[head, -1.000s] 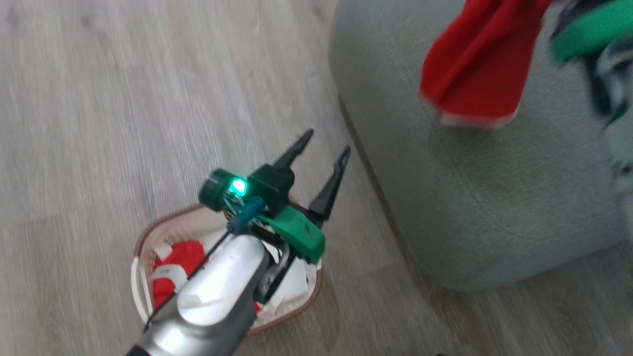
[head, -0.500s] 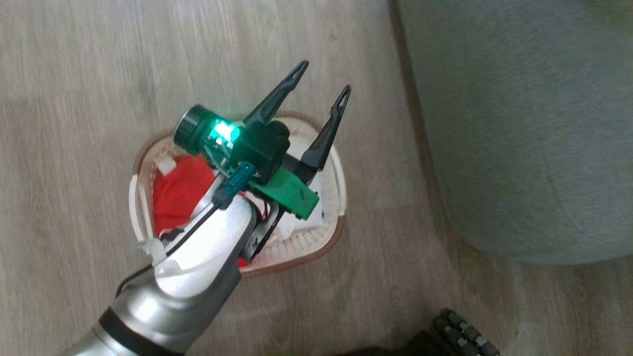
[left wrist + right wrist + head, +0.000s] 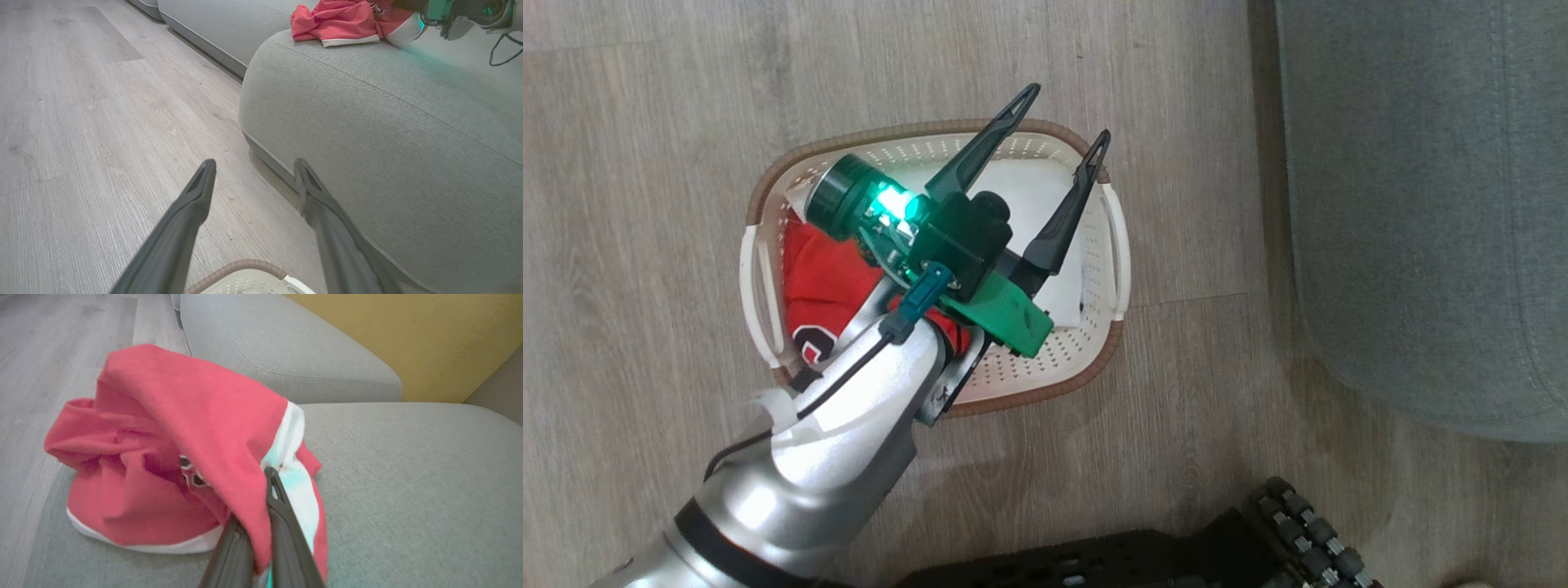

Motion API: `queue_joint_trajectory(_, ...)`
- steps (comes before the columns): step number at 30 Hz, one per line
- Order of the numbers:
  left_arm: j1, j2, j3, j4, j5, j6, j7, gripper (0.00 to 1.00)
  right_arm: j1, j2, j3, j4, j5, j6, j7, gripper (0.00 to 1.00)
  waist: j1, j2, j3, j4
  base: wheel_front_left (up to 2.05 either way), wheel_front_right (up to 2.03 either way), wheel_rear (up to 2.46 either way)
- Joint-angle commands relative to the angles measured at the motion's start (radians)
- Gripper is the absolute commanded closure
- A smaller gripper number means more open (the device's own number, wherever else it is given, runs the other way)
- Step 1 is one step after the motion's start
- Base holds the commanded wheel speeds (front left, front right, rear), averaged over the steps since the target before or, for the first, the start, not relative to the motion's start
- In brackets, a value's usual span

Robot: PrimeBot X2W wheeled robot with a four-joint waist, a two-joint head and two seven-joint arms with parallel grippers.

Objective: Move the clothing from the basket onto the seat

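Over on the seat [image 3: 408, 477], our right gripper [image 3: 265, 475] has its fingers pinched together on a red jersey [image 3: 192, 424], a fold of the fabric draped over them, and the crumpled bulk of it now lies on the cushion near its rounded edge. A second ago that piece hung in the air above the seat; it has come down and rests there, so we judge this delivery all but done, with only the release left. Our head camera has swung since then from the seat toward the floor [image 3: 645, 122], which is why the basket [image 3: 907, 149] sits in the middle of the head view. Our left gripper [image 3: 1068, 110] hovers above it, fingers well apart and holding nothing. Inside the basket more red clothing [image 3: 821, 269] with a black-and-white print lies bunched at the left end, beside a flat white pad [image 3: 1029, 188]. The task is therefore partly done: we reckon the left gripper must tip down and reach for that remaining bundle, taking care not to catch the pad
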Motion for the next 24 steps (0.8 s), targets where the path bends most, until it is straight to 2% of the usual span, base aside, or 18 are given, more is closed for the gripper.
queue_joint_trajectory(1,-0.001,0.016,0.02,-0.039,0.002,0.003,0.006,0.0,0.012,-0.009,-0.025,-0.034,-0.021,0.007,-0.011,1.0,-0.0002,0.0,-0.002,-0.006,0.0,0.0,0.0)
queue_joint_trajectory(2,0.0,0.018,0.02,-0.04,0.001,0.004,0.007,0.0,0.025,0.0,-0.039,-0.04,-0.032,0.007,-0.012,0.87,-0.0002,0.0,-0.002,-0.009,0.0,0.0,0.0)
queue_joint_trajectory(4,0.002,0.022,0.021,-0.039,-0.001,0.006,0.01,0.0,0.047,0.02,-0.06,-0.055,-0.05,0.007,-0.012,0.44,-0.0002,0.0,-0.005,-0.016,0.0,0.0,0.0)
queue_joint_trajectory(5,0.003,0.024,0.022,-0.038,-0.003,0.008,0.01,0.0,0.056,0.031,-0.067,-0.062,-0.056,0.007,-0.012,0.0,-0.0002,0.0,-0.008,-0.02,0.0,0.0,0.0)
queue_joint_trajectory(12,0.019,0.03,0.03,-0.028,-0.022,0.014,0.001,0.0,0.119,0.08,-0.047,-0.079,-0.054,0.007,-0.012,0.0,-0.0002,0.0,-0.051,-0.043,0.0,0.0,0.0)
queue_joint_trajectory(18,0.041,0.035,0.052,-0.021,-0.048,0.025,-0.02,0.0,0.191,0.088,0.056,-0.125,0.009,0.007,-0.012,0.0,-0.0002,0.0,-0.127,-0.042,0.0,0.0,0.0)
queue_joint_trajectory(24,0.085,0.032,0.096,-0.002,-0.088,0.041,-0.046,0.0,0.281,0.091,0.19,-0.206,0.096,0.007,-0.012,0.0,-0.0002,0.0,-0.247,-0.022,0.0,0.0,0.0)
